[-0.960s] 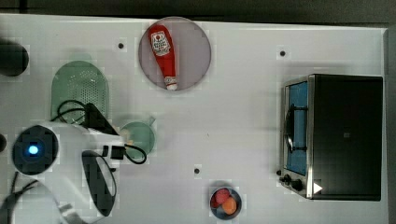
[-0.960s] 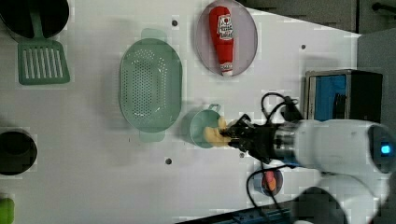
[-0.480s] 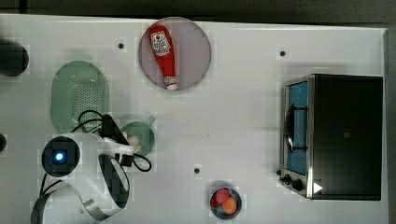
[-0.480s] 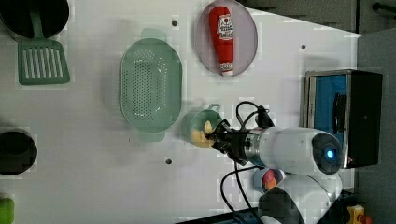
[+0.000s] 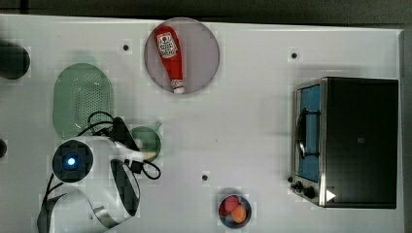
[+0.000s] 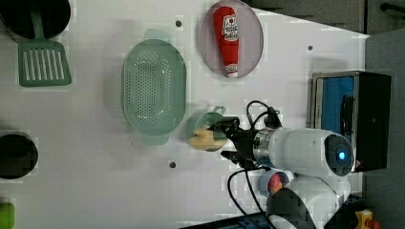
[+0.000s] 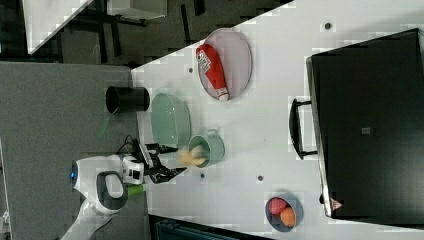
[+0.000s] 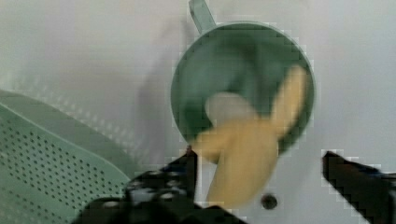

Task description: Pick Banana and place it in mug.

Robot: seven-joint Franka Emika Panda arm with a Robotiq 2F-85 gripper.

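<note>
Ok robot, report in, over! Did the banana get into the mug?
Gripper open, fingers clear of the banana. Banana over the mug, blurred, one end sticking past the rim. Colander beside the mug, not in the way.

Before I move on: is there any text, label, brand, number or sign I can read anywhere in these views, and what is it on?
No text can be read.
Red ketchup bottle on the round grey plate: a white label with print, too blurred to read.
Black toaster oven: a small white triangle mark at its corner in the top view, a red triangular sticker in the right view; no letters legible.
</note>
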